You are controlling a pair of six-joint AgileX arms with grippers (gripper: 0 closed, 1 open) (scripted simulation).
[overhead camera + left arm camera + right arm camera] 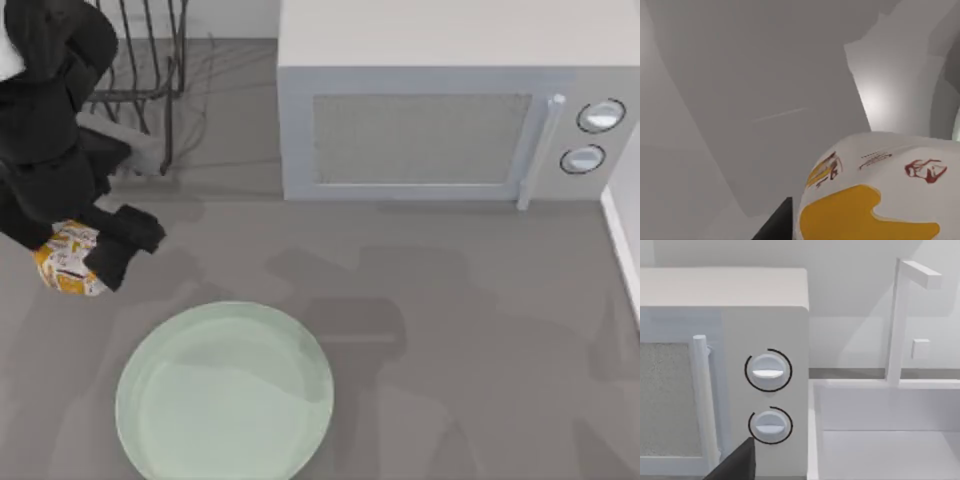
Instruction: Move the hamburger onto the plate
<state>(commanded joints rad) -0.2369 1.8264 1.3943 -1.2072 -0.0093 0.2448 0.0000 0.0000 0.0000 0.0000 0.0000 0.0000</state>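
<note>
The hamburger (66, 262), a white wrapped lump with orange-yellow print, sits at the table's left side, up and left of the plate. My left gripper (112, 247) is down on it and shut, its dark fingers (135, 229) clasping the wrapper. In the left wrist view the hamburger (880, 195) looms very close, with a dark finger (776, 224) beside it. The pale mint-green plate (225, 392) lies at the front, left of centre, with nothing on it. A dark part of my right gripper (735, 464) shows in the right wrist view, facing the microwave's knobs.
A white microwave (430, 130) stands along the back, its handle and two knobs (768, 371) at its right end. A dark wire rack (150, 60) stands at the back left. A white sink-like basin (890, 430) borders the table's right side.
</note>
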